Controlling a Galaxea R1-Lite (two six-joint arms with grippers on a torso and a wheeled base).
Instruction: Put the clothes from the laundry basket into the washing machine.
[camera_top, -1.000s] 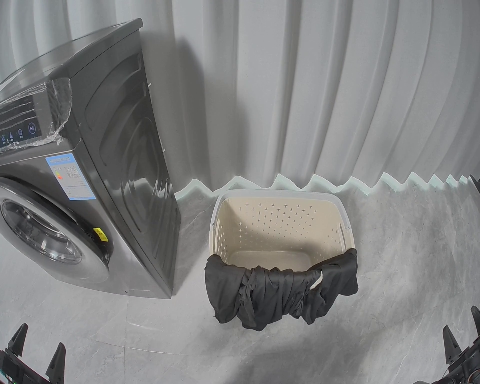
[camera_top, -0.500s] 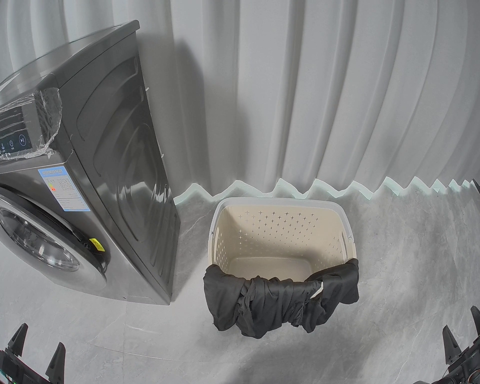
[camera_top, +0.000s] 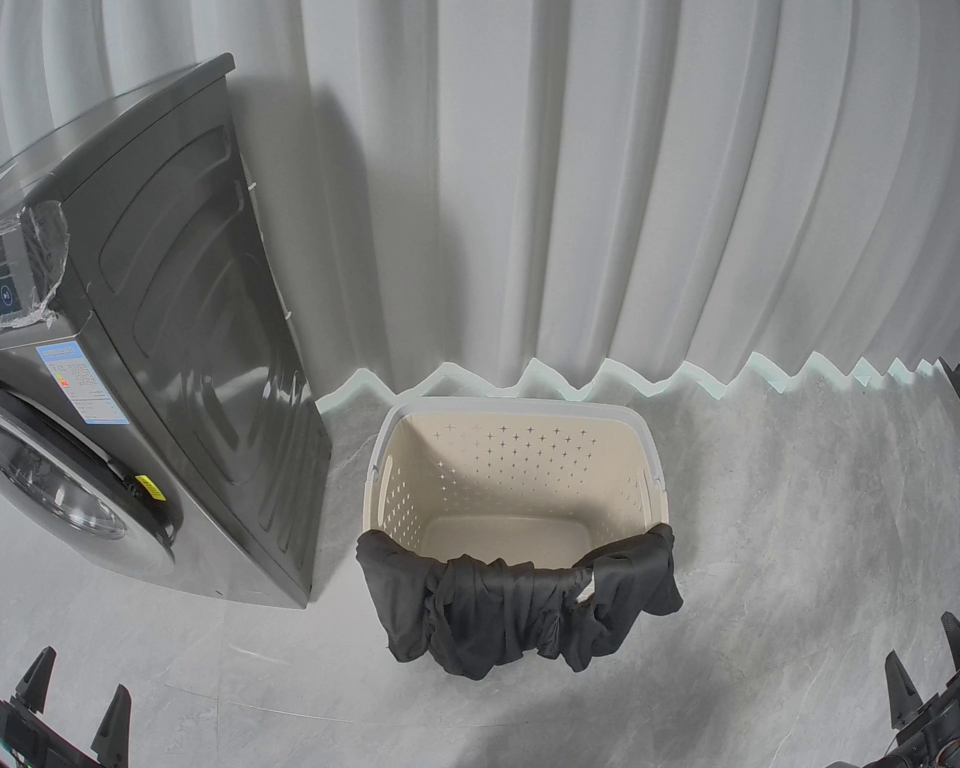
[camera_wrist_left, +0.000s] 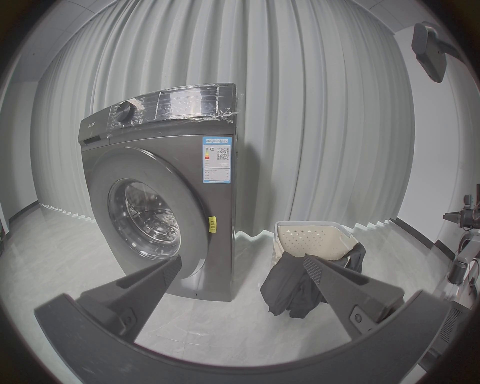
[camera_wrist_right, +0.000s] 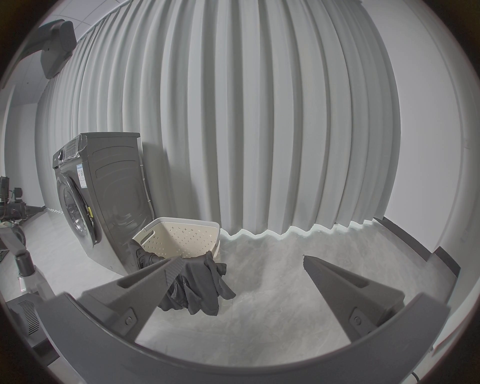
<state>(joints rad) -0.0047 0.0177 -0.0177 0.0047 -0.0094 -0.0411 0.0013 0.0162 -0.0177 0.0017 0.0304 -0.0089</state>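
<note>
- Clothes: one dark grey, crumpled cloth garment (camera_top: 505, 612) is draped over the near rim of the laundry basket. Most of it hangs down the outer wall toward the floor, and its two ends reach the basket's near corners.
- Cream plastic laundry basket with a pale rim and star-shaped perforations (camera_top: 512, 406): it stands upright on the floor. Its visible inner floor is bare.
- Dark grey front-loading washing machine (camera_top: 185, 330): it stands on the robot's left, just beside the basket with a narrow strip of floor between them. They do not touch.
- Round glass-windowed door (camera_wrist_left: 144, 220): it stands a little out from the machine front and looks ajar. The drum shows through the glass.
- Clear plastic film (camera_wrist_left: 176, 103) covers the control panel. A blue-and-white label (camera_wrist_left: 217, 160) sits on the upper front corner.
- Left gripper (camera_top: 78, 688): it is low at the near left, well apart from basket and machine. Its black pointed fingers are spread, with nothing between them.
- Right gripper (camera_top: 922, 660): it is low at the near right, well apart from the basket. Its fingers are spread and hold nothing.
- Pale grey marbled floor (camera_top: 800, 520) lies under everything.
- White pleated curtain (camera_top: 600, 180) hangs behind the basket and machine, with its hem meeting the floor.
</note>
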